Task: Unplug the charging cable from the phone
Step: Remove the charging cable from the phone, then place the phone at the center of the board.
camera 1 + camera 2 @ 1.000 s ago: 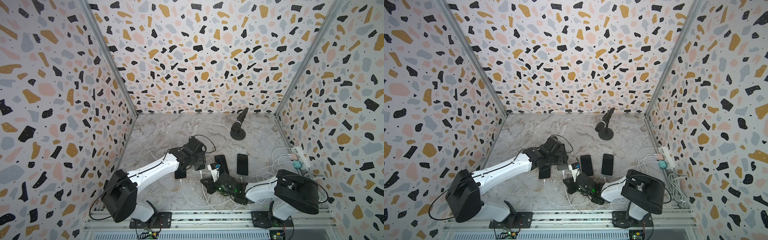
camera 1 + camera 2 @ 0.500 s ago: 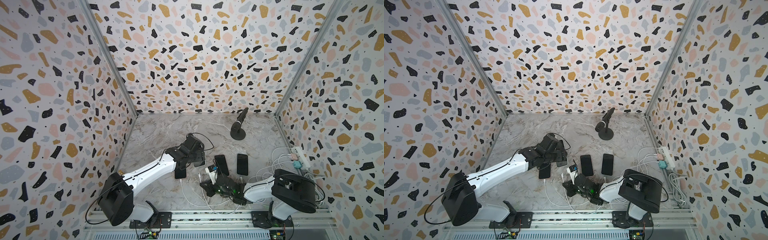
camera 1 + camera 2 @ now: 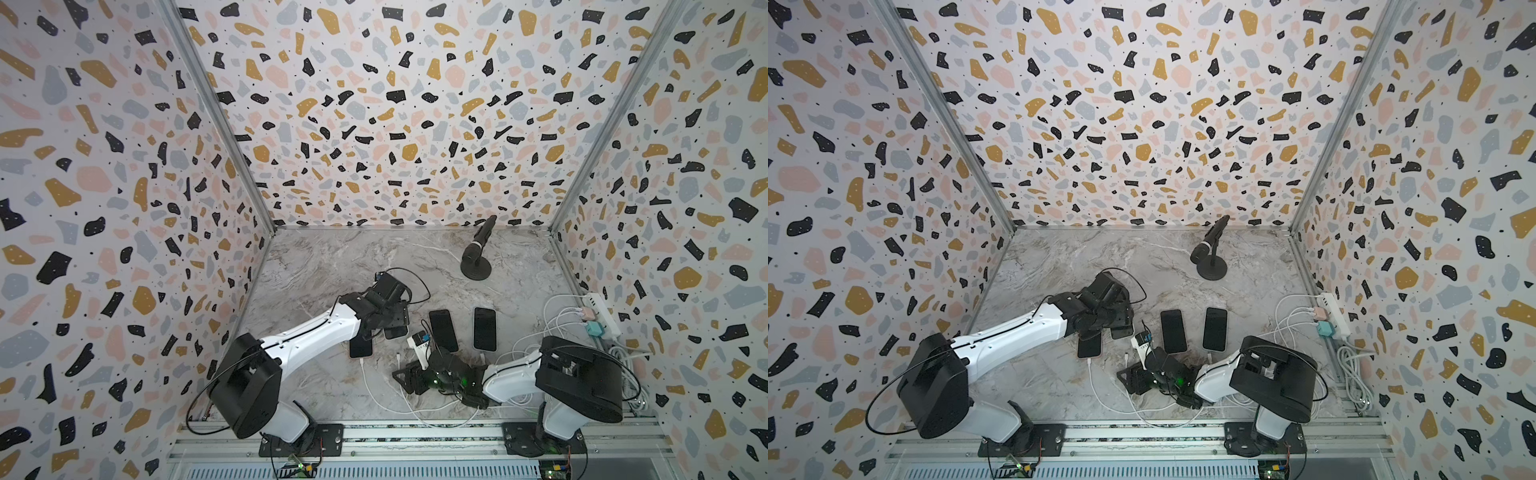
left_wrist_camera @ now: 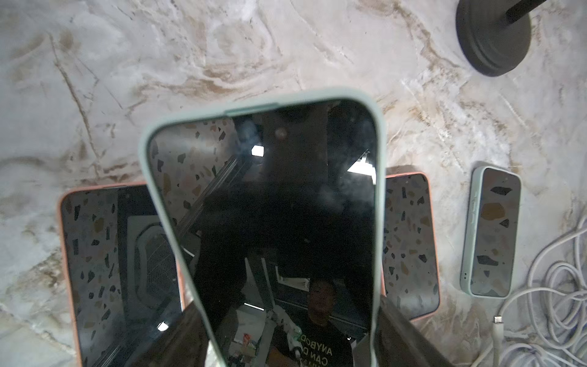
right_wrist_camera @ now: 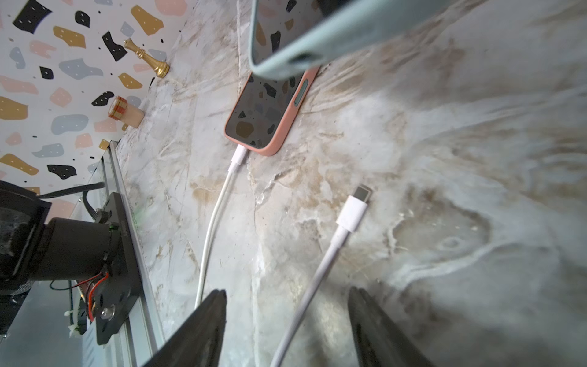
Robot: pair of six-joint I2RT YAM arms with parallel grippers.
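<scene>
Left fingers (image 4: 409,346) pinch the smooth, breakable phone (image 4: 263,206) by its sides; right fingers (image 5: 197,333) stand apart over the bendy cable (image 5: 318,276), best grabbed at its hard plug (image 5: 352,211).

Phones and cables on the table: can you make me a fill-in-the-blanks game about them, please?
1. The left gripper holds the lifted phone in its jaws, and that phone's case is pale ____.
2. The right gripper has its jaws ____, with the loose cable lying between them on the table.
3. The pink-case phone has a white cable ____ into its end.

Missing words: green, open, plugged.
</scene>
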